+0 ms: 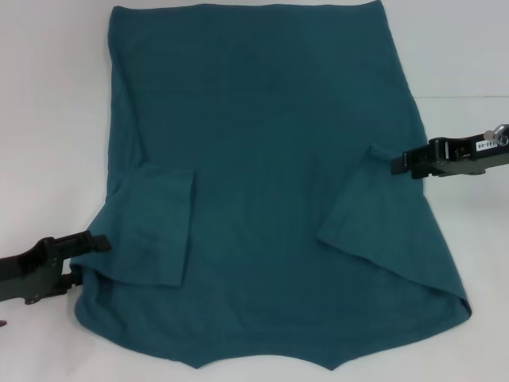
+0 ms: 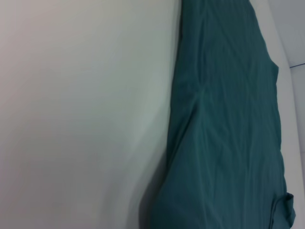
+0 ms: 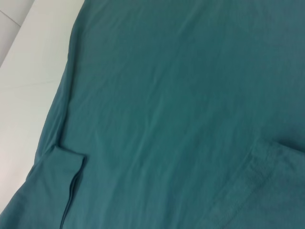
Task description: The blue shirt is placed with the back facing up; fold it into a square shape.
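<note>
In the head view, the blue shirt [image 1: 270, 175] is spread plain side up across the white bench [image 1: 48, 119], both sleeves folded inward. The left gripper [image 1: 97, 241] is seen at the shirt's left edge near the front; its fingers are open. The right gripper [image 1: 395, 163] is at the right sleeve, its state unclear.

In the left wrist view, the shirt [image 2: 224, 124] is shown beside bare bench [image 2: 81, 114].

In the right wrist view, the shirt [image 3: 181, 109] fills most of the frame.

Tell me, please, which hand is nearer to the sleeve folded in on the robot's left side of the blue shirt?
Left. The left hand sits at the blue shirt's left edge beside that sleeve; the right hand is across the shirt at the opposite sleeve.
</note>
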Motion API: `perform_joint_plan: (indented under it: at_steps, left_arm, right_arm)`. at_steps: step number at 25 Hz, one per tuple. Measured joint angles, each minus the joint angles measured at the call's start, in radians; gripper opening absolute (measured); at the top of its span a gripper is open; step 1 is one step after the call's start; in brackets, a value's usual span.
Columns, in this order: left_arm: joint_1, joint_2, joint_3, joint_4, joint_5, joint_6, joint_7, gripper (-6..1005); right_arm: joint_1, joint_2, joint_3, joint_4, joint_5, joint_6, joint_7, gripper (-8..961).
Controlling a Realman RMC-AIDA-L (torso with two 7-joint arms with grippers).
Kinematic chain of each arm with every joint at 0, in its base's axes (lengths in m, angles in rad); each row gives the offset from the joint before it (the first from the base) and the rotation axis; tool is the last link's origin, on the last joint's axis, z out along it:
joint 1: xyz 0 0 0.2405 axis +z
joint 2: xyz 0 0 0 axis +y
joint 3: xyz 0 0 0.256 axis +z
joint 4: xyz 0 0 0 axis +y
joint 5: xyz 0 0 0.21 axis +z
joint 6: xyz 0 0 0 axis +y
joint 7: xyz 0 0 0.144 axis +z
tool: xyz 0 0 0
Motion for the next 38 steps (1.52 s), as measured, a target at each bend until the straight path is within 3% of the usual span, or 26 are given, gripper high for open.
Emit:
perform_joint_plan:
  at_steps: [4, 12, 17, 28, 32, 38]
  left_arm:
    - [-0.002, 0.001, 0.001, 0.000, 0.000, 0.002, 0.000, 836]
    - [-0.008, 0.002, 0.006, -0.003, 0.005, -0.011, 0.002, 621]
    - [-0.008, 0.002, 0.006, -0.005, 0.005, -0.016, 0.002, 386]
    - [-0.015, 0.004, 0.005, -0.004, -0.002, 0.031, 0.059, 38]
    - [-0.019, 0.005, 0.002, -0.004, -0.011, 0.040, 0.075, 37]
    - [-0.020, 0.012, -0.005, -0.003, -0.050, 0.058, 0.092, 38]
  right_arm:
    - [0.000, -0.001, 0.000, 0.000, 0.000, -0.003, -0.003, 492]
    - [-0.003, -0.002, 0.003, 0.000, 0.001, -0.007, -0.028, 493]
    - [-0.005, -0.001, 0.007, 0.000, 0.002, -0.008, -0.031, 491]
    - [-0.038, -0.012, 0.040, 0.000, 0.002, -0.001, -0.037, 491]
    - [-0.055, -0.017, 0.076, 0.003, 0.002, 0.016, -0.032, 491]
    - [-0.076, -0.055, 0.088, -0.001, -0.005, -0.104, -0.031, 492]
